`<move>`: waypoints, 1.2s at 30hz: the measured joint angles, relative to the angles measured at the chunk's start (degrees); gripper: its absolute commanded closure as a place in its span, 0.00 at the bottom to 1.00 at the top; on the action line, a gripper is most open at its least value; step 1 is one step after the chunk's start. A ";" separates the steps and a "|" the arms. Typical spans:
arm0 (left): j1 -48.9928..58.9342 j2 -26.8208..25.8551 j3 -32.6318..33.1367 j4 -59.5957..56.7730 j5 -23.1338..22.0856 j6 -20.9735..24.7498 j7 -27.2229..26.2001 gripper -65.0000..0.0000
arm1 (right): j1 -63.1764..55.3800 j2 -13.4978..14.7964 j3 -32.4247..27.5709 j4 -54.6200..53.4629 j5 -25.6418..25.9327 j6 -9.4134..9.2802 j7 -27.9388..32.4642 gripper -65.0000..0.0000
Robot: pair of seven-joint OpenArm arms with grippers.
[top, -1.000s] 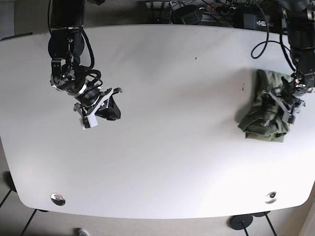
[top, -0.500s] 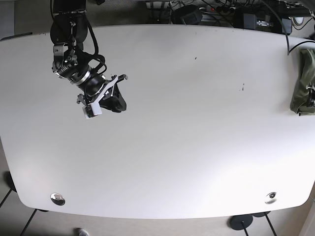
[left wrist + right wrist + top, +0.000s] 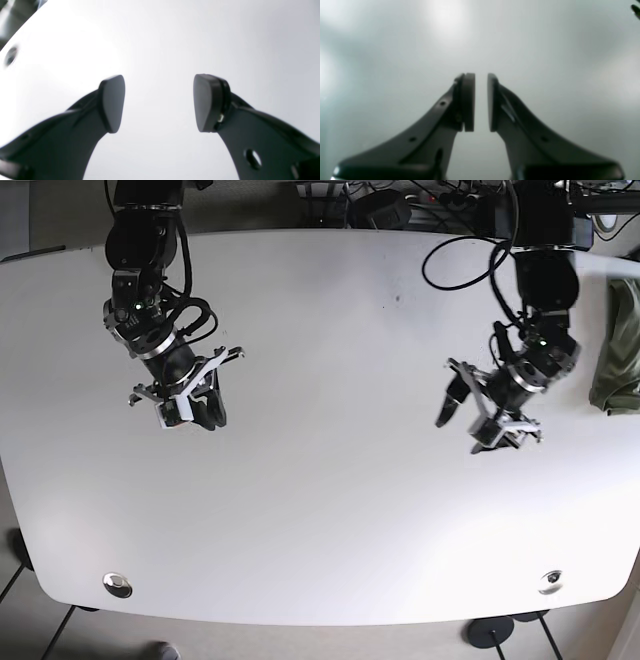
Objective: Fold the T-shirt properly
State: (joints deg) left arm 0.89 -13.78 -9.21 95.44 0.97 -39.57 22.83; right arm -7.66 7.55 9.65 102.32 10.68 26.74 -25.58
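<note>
The white worktop fills the base view, bare across its broad middle and lower half, with a round fitting near one lower corner and another near the other. The olive T-shirt, which a second ago lay crumpled on the worktop under the left arm, now sits bunched at the right edge of the base view, partly cut off by the frame and well apart from both arms. The left pincer has come back over the bare surface and hangs released, its pads spread wide with nothing between them. The right pincer has shifted only slightly; it holds nothing, its pads drawn nearly together with a thin gap.
</note>
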 measured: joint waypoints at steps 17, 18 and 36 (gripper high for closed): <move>30.29 19.96 0.00 8.31 7.56 16.39 -24.33 0.53 | -21.97 2.78 6.01 -9.79 -0.26 -0.59 29.66 0.88; 32.81 20.00 0.02 9.05 7.48 16.76 -26.60 0.53 | -23.96 2.75 5.99 -9.79 -0.20 -0.57 31.52 0.88; 64.76 21.00 -0.11 6.12 7.13 19.23 -29.79 0.53 | -56.68 8.44 1.99 -10.73 10.82 -1.18 39.47 0.88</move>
State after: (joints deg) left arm 65.65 7.22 -9.32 101.56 8.10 -20.34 -6.96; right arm -64.34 15.99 11.64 91.59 21.50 25.56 13.89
